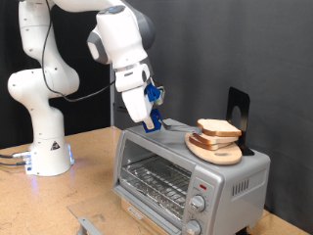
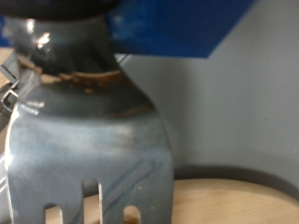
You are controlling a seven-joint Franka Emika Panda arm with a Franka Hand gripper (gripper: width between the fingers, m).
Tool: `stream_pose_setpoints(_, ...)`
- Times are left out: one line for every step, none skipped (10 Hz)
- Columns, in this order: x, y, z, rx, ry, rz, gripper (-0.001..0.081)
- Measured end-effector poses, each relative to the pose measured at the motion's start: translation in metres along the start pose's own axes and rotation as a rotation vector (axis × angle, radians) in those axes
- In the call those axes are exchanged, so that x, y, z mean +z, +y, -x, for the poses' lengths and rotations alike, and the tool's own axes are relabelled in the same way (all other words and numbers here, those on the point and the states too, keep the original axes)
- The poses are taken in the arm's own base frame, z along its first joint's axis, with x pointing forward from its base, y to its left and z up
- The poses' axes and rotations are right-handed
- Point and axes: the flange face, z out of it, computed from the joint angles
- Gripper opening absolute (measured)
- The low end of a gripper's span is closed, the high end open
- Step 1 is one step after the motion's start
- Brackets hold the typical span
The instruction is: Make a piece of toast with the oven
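Black backdrop behind, the gripper [image 1: 154, 119] hovers atop the oven [image 1: 186, 171], seemingly clamped on a grey spatula [image 2: 89, 140] beside the pieces of toast [image 1: 218, 129].

My gripper [image 1: 154, 119] hangs just above the oven [image 1: 186, 171] top, beside the pieces of toast [image 1: 218, 129] on their wooden plate [image 1: 213, 150].

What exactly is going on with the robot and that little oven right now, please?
The gripper hangs just above the oven, beside a round wooden plate resting on its top. The pieces of toast still lie on that plate. The wrist view shows a dark slotted spatula close up, by the plate's rim.
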Motion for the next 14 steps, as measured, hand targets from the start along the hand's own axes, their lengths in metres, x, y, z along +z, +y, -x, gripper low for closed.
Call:
stream_pose_setpoints(0.001,-0.002,0.002,-0.004,-0.004,0.000,0.0425)
stream_pose_setpoints(0.002,-0.002,0.004,-0.006,-0.005,0.001,0.0425)
stream_pose_setpoints(0.002,-0.003,0.005,-0.007,-0.006,0.001,0.0425)
stream_pose_setpoints(0.001,-0.004,0.006,-0.009,-0.005,0.000,0.0425)
stream_pose_setpoints(0.000,-0.004,0.008,-0.009,-0.003,-0.001,0.0425)
stream_pose_setpoints(-0.001,-0.005,0.009,-0.008,0.002,-0.003,0.0425)
stream_pose_setpoints(-0.002,-0.005,0.010,-0.003,0.008,-0.007,0.0425)
stream_pose_setpoints(-0.004,-0.005,0.010,0.009,0.021,-0.013,0.0425)
stream_pose_setpoints(-0.007,-0.005,0.008,0.035,0.054,-0.019,0.0425)
stream_pose_setpoints(-0.010,-0.004,0.006,0.063,0.097,-0.021,0.0425)
stream_pose_setpoints(-0.013,-0.003,0.006,0.086,0.129,-0.023,0.0425)
stream_pose_setpoints(-0.016,-0.002,0.006,0.096,0.146,-0.028,0.0425)
stream_pose_setpoints(-0.019,-0.001,0.008,0.102,0.152,-0.033,0.0425)
stream_pose_setpoints(-0.021,-0.001,0.010,0.104,0.155,-0.035,0.0425)
